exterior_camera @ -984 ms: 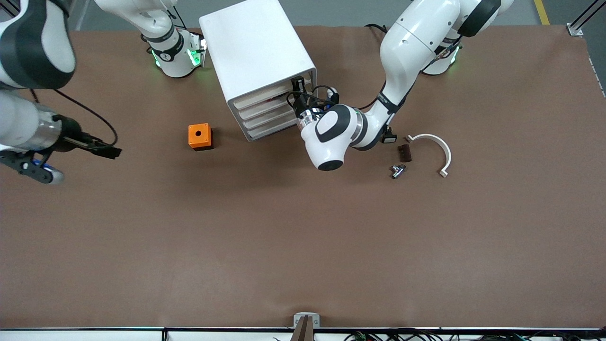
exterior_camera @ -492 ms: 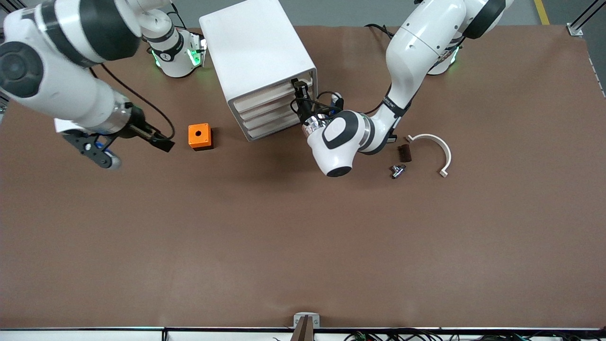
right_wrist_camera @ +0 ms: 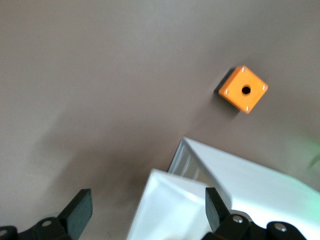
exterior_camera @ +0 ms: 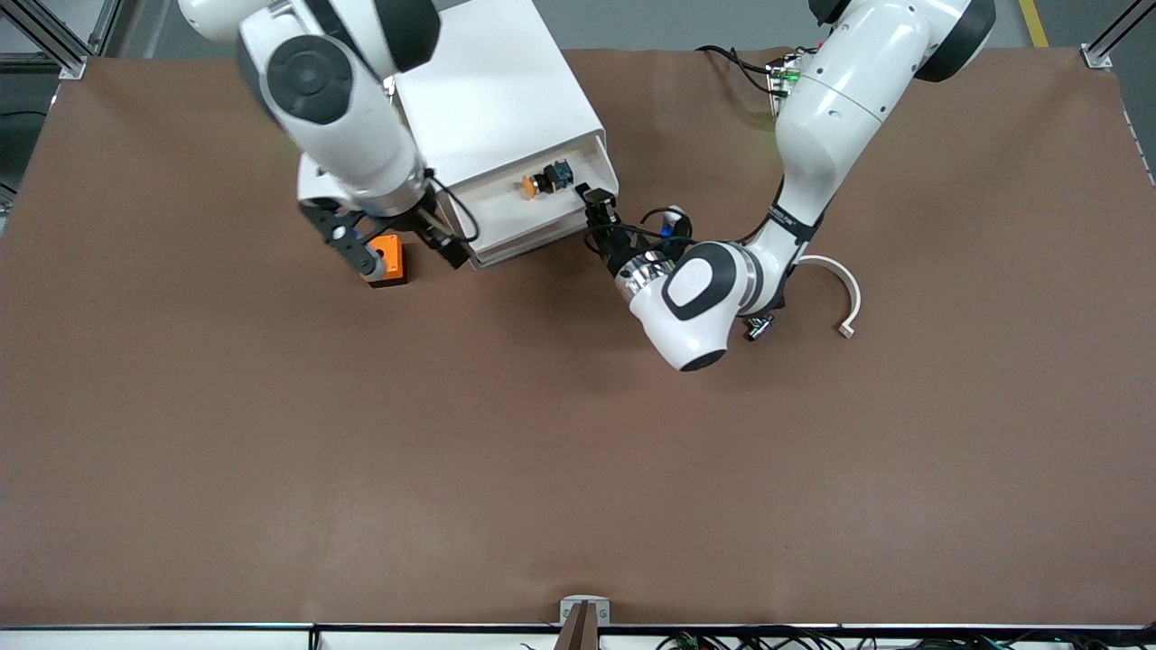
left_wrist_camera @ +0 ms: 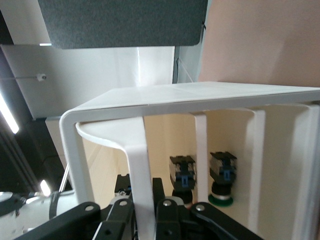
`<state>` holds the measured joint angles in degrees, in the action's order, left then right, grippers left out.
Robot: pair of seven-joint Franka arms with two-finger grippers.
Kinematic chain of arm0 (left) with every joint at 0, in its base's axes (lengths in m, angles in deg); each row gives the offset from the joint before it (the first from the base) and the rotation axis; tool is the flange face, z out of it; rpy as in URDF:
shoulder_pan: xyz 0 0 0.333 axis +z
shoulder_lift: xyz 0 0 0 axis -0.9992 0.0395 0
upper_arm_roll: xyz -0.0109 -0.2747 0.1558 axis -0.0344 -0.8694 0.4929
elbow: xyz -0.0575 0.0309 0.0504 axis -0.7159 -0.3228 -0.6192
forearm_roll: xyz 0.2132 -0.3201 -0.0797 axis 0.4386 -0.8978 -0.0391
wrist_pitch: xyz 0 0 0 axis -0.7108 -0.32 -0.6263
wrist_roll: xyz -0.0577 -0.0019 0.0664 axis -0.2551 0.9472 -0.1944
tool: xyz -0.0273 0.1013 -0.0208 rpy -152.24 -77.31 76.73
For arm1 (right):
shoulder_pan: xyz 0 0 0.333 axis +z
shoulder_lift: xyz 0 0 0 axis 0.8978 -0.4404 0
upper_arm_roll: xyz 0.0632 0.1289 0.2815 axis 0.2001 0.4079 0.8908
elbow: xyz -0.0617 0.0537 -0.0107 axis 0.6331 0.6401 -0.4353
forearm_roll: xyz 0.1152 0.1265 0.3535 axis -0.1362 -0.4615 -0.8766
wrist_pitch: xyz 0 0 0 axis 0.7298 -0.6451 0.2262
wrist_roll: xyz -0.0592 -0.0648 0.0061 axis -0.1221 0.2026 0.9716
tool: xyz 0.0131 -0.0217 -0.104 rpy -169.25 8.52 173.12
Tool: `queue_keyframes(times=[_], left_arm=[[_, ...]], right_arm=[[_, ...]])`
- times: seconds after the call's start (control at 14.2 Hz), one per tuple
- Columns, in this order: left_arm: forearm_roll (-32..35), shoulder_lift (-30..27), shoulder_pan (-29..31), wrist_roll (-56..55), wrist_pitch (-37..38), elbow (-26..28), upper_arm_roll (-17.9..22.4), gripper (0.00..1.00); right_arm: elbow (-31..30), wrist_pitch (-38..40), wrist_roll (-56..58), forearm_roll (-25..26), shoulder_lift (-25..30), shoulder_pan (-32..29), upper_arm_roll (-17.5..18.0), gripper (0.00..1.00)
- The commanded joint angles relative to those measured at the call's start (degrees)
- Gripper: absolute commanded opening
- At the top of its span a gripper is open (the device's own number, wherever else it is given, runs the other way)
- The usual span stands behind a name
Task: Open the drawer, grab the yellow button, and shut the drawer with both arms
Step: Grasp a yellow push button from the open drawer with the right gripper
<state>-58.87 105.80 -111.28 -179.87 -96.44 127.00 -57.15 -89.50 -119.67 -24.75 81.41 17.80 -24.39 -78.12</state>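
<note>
Gripping the drawer [exterior_camera: 533,203] front by pinching, left gripper [exterior_camera: 598,209] risks jolting the button [exterior_camera: 533,186] inside, near the worktop's robot-side edge; right gripper [exterior_camera: 397,242], fingers spread, could clip the cabinet [exterior_camera: 488,90].

The left arm reached low from its base, wrist bent sideways, its left claw [exterior_camera: 596,206] clamped on the front edge of the drawer [exterior_camera: 528,212]. The right arm hung higher, its right claw [exterior_camera: 397,248] spread wide, holding nothing.

High front camera facing both bases; wrist cameras close on the cabinet [exterior_camera: 492,99], shared by all.
</note>
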Motion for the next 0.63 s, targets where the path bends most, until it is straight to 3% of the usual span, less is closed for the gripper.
queue_keyframes(times=[0.0,0.49,0.56], left_arm=[[-0.4,1.2,2.4,-0.4,0.2,-0.9,0.4,0.11],[-0.1,2.6,6.3,-0.3,0.1,-2.4,0.5,0.14],[-0.1,2.6,6.3,-0.1,0.1,-2.4,0.5,0.21]], right_arm=[[-0.9,-2.6,-8.0,0.1,-0.5,4.7,-0.8,1.0],[-4.4,-11.2,-21.4,0.2,-2.5,13.8,-0.8,1.0],[-4.4,-12.3,-22.5,0.2,-3.2,14.0,-0.8,1.0]])
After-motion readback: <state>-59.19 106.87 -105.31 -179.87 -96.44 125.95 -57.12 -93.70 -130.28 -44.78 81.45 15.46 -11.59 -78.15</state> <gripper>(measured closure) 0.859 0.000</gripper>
